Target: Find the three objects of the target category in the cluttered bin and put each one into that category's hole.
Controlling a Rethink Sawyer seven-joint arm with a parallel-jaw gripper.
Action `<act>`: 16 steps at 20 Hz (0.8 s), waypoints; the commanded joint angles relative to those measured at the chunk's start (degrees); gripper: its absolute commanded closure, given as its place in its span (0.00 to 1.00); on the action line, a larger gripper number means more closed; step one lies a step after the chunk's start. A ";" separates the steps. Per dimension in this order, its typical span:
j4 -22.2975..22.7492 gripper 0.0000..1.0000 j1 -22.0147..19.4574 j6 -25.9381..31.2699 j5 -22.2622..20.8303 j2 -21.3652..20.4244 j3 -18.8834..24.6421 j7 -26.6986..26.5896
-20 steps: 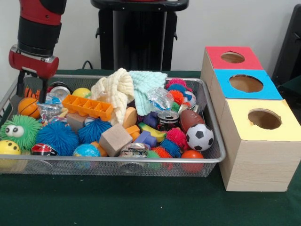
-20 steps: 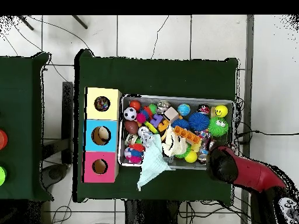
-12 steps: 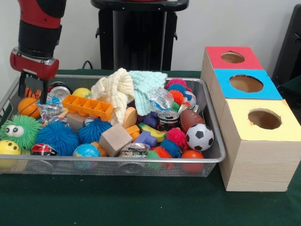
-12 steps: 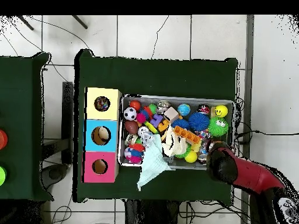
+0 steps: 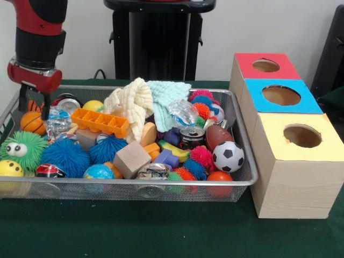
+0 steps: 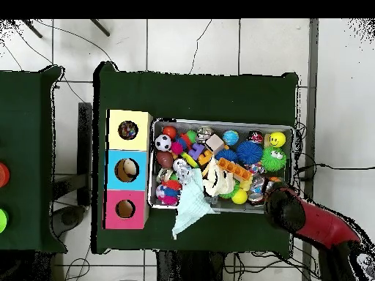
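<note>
A: Where is the hand (image 5: 33,106)?

B: Over the bin's (image 5: 236,180) far corner, above a basketball (image 5: 31,122) and a crinkled wrapper (image 5: 56,127). Two dark fingers (image 5: 45,107) hang apart with nothing between them, so it is released.

A: What fills the bin?

B: An orange tray (image 5: 100,122), a cream cloth (image 5: 130,104) and a mint cloth (image 5: 166,98), spiky blue balls (image 5: 65,156), a wooden cube (image 5: 131,158), a can (image 5: 191,137), a soccer ball (image 5: 228,156).

A: And the holes?

B: Three boxes stand beside the bin on the tabletop (image 5: 161,231): red (image 5: 266,66), blue (image 5: 281,95), yellow (image 5: 302,136). From overhead the blue and yellow holes show something inside.
</note>
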 commanded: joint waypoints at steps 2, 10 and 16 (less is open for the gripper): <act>4.24 0.00 -4.32 7.87 4.70 1.79 9.80 5.57; 5.71 0.00 -6.35 9.78 4.45 1.47 12.89 2.72; 7.70 0.00 -10.99 10.60 3.92 1.94 18.31 0.25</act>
